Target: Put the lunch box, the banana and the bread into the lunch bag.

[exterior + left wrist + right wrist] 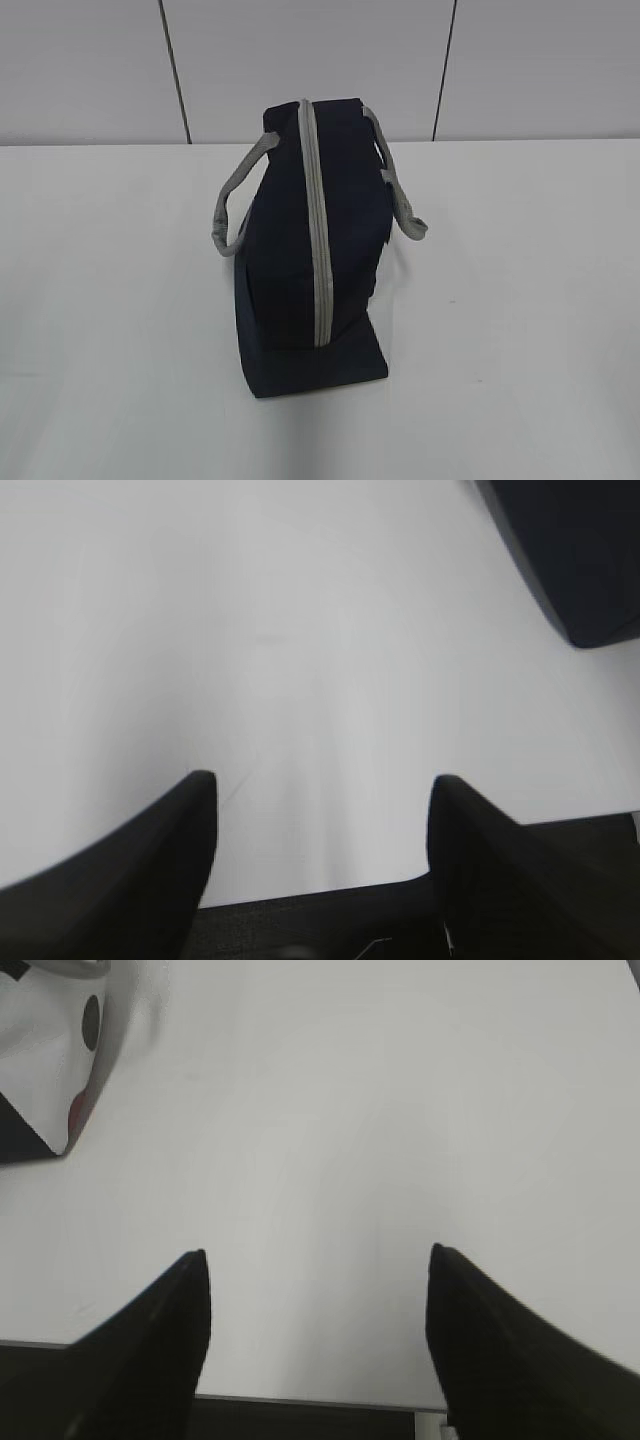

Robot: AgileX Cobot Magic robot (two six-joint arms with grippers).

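Navy-blue fabric of the lunch bag [312, 250] is seen in the exterior view standing mid-table with its grey zipper [316, 225] drawn shut; no lunch box, banana or bread is shown, so the task is judged either finished or not begun. In the left wrist view, the left gripper [322, 780] is held open and empty over the bare table [300, 630], the bag's corner at upper right. In the right wrist view, the right gripper [318, 1252] is likewise spread and empty, a white patterned panel [45, 1050] at upper left; any next move is judged to require the zipper's pull.
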